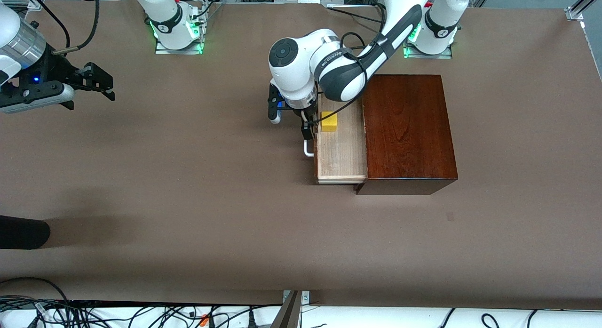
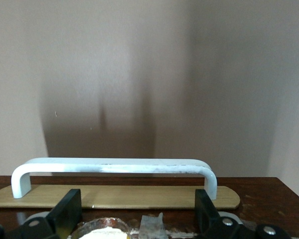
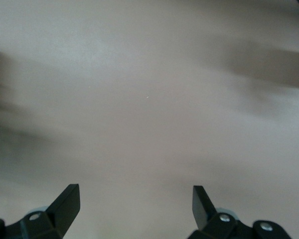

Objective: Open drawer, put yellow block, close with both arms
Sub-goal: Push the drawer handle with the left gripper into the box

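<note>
Brown tabletop (image 1: 188, 201) carried a dark mahogany box (image 1: 407, 128) with its drawer (image 1: 341, 149) pulled out toward the right arm's end. Inside the drawer's pale tray sat the yellow block (image 1: 329, 121), near the drawer front. Left tool (image 1: 308, 125) hung at the white handle (image 2: 114, 167), its fingers (image 2: 67, 211) apart along the handle's length without gripping it. Right tool (image 1: 96, 81) waited over bare tabletop at its own end, fingers (image 3: 65, 204) wide apart, holding nothing.
</note>
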